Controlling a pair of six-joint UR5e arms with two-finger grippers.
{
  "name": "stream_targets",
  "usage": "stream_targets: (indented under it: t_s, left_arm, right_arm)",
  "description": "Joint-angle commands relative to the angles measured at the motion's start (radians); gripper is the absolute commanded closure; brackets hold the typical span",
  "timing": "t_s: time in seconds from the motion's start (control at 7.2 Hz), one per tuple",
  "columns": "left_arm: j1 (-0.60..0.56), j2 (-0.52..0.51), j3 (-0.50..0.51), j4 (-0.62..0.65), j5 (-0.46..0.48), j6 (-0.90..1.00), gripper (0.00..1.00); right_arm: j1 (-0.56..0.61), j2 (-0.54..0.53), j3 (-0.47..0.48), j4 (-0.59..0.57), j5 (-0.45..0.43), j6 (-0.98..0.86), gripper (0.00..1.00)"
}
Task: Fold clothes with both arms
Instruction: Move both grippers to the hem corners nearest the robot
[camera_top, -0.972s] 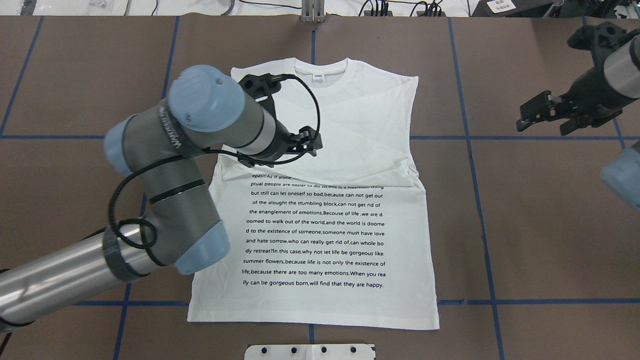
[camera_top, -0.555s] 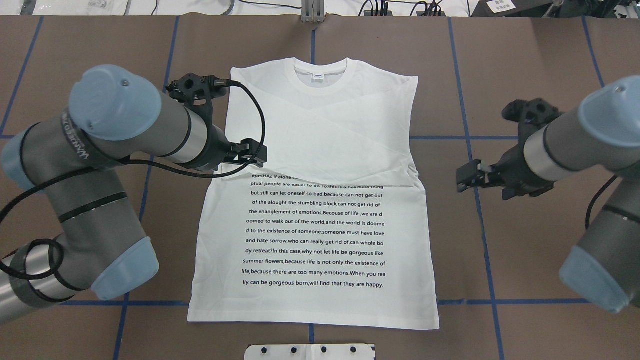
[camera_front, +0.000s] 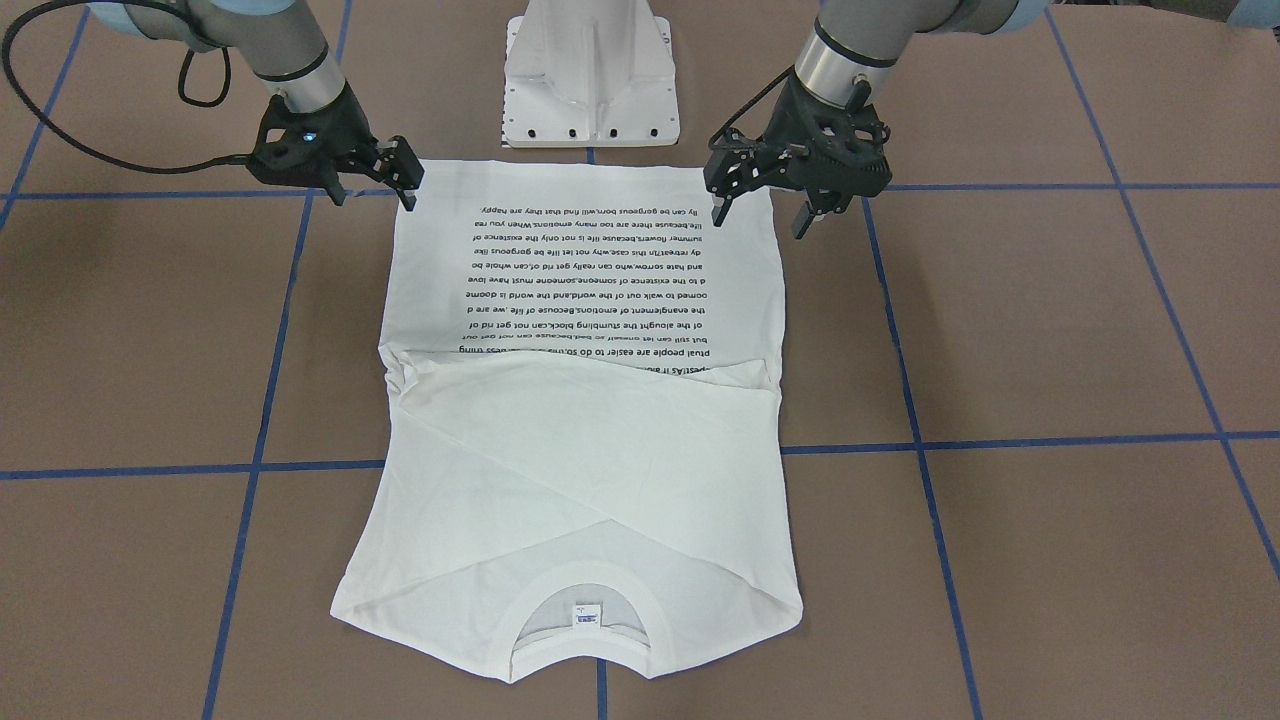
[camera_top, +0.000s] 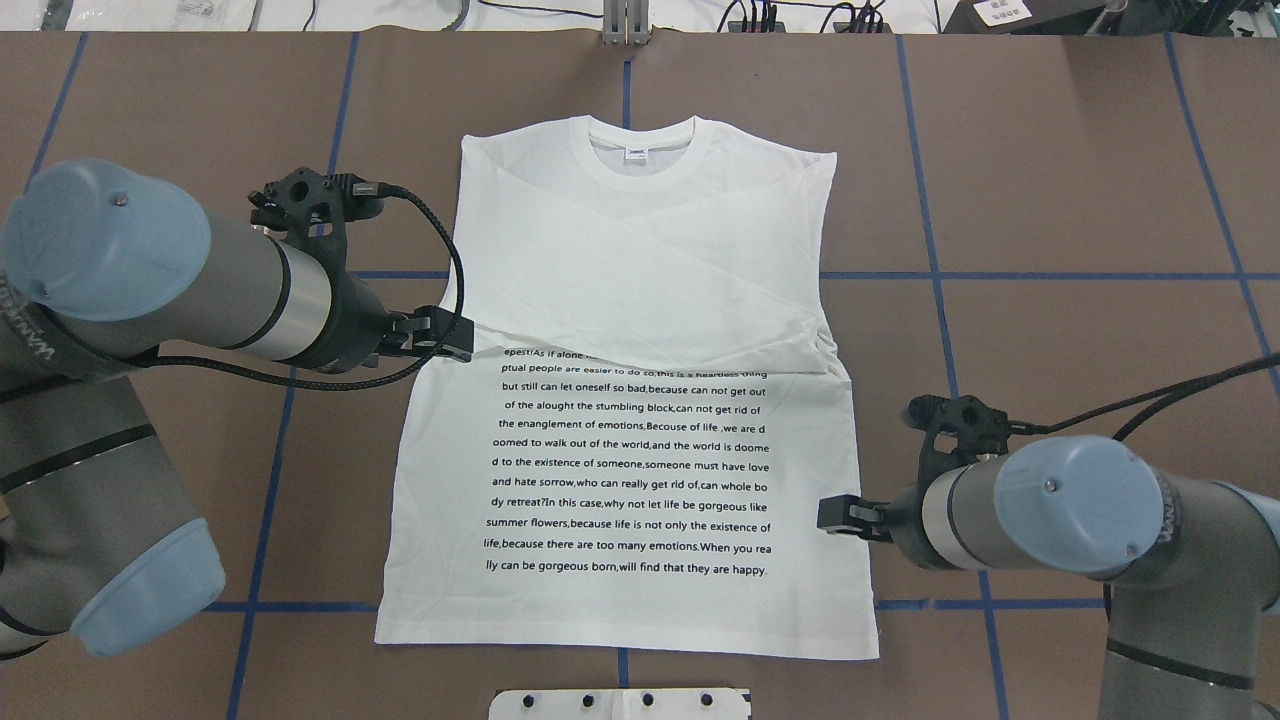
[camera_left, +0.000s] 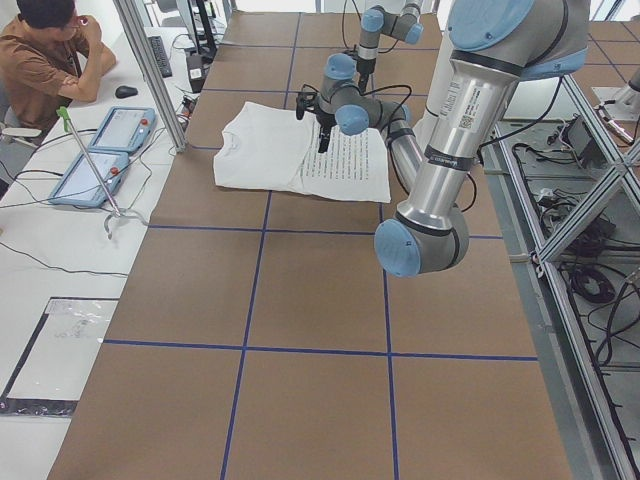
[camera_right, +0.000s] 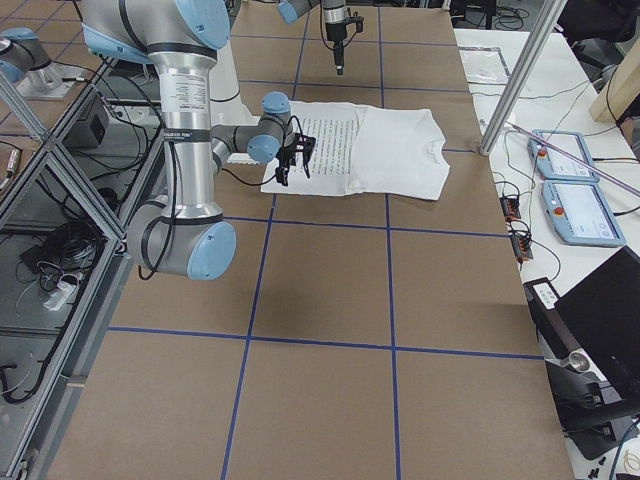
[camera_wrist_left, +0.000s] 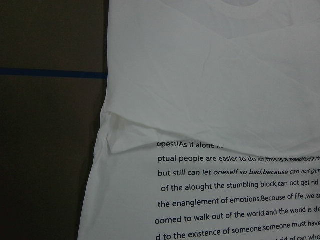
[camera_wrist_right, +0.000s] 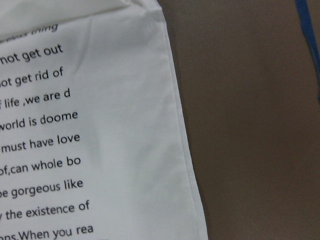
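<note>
The shirt (camera_top: 650, 250) is lying flat, print side up, in the middle of the bench (camera_top: 1050, 150). The collar (camera_top: 640, 180) points away from the robot and the hem is on the robot's side, right by the white pedestal base (camera_front: 590, 70). You can make out the little neck label (camera_top: 636, 153) inside the collar. Both sleeves (camera_top: 620, 300) are folded in across the chest, and their bottom edge covers part of the top line of the text block (camera_top: 630, 470). The rest of the print is clear to read.

The left gripper (camera_front: 758, 225) has its jaws spread apart and nothing between them. From overhead it sits over the shirt's left edge, about level with where the folded sleeves meet the print. Its wrist camera looks down on that edge and a small tucked crease (camera_wrist_left: 125, 135) there, with none of the gripper in that shot.

The right gripper (camera_front: 376, 203) is the same deal: jaws apart, holding nothing. From overhead it's at the shirt's right edge, further toward the hem, level with the lower text lines. Its wrist camera is a bit blurry but shows the side seam and the line ends.

As far as I can see, neither gripper touches the cloth. Blue tape lines (camera_top: 940, 400) grid the brown bench, and a person (camera_left: 40, 55) sits at the side table past the collar end.
</note>
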Motion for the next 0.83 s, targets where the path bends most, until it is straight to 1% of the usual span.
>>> stream_targets:
  t_s: [0.0,0.42,0.56,0.69]
  left_arm:
    - [-0.001,0.003,-0.001,0.001,-0.002,0.000,0.00]
    - [0.005,0.001,0.003,-0.001,-0.002,0.000,0.00]
    - [0.005,0.003,0.003,-0.001,-0.002,0.000,0.00]
    - [0.005,0.003,0.005,-0.002,-0.002,0.000,0.00]
  right_arm:
    - [-0.094,-0.005,-0.010,0.001,-0.019,0.072,0.01]
    - [-0.116,0.002,-0.082,0.004,-0.019,0.073,0.03]
    - [-0.116,0.004,-0.092,0.004,-0.017,0.072,0.03]
    - [-0.116,0.005,-0.091,0.004,-0.017,0.073,0.05]
